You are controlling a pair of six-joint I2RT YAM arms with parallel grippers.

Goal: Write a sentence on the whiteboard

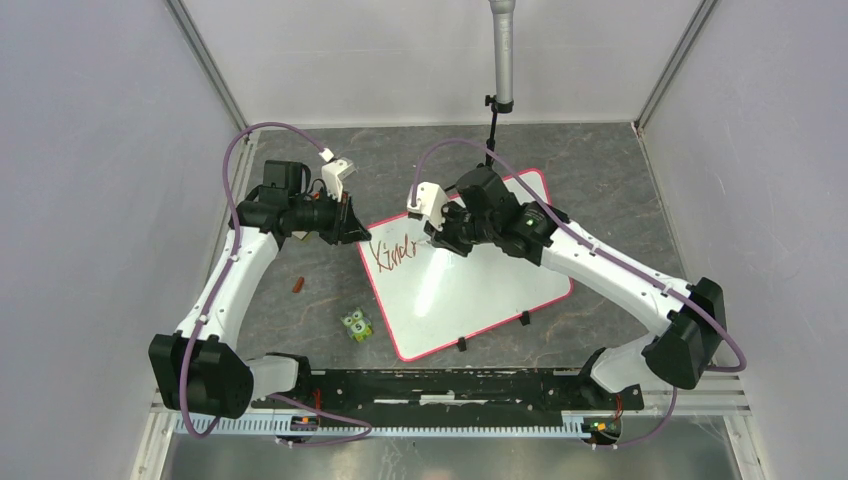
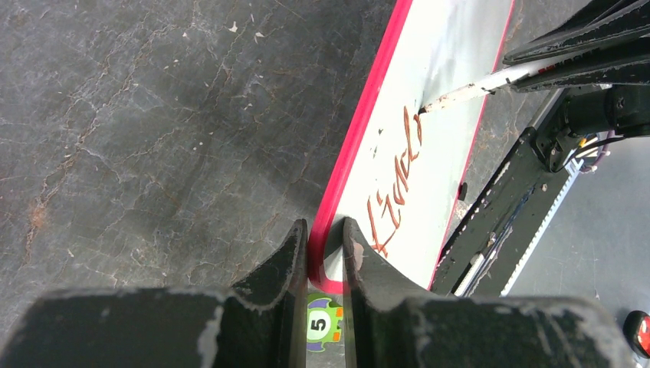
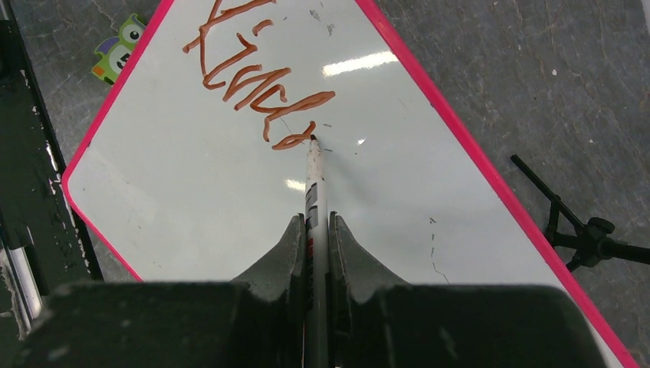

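The whiteboard point(image 1: 480, 290) lies turned at an angle on the dark table, its red-pink frame all around. My left gripper point(image 1: 355, 228) is shut on the board's left corner; in the left wrist view the frame point(image 2: 341, 176) runs between the two fingers point(image 2: 295, 249). My right gripper point(image 3: 314, 226) is shut on a white marker point(image 3: 314, 176) whose tip touches the board at the end of the writing. The sentence point(image 3: 253, 84) is a few brownish-red letters starting "Kind", also seen from above point(image 1: 393, 252).
A small green tile with a 5 point(image 1: 357, 325) lies just off the board's near-left edge. A short red-brown cap point(image 1: 297, 285) lies left of it. A black tripod point(image 1: 492, 130) stands behind the board. A black rail point(image 1: 450, 385) runs along the near edge.
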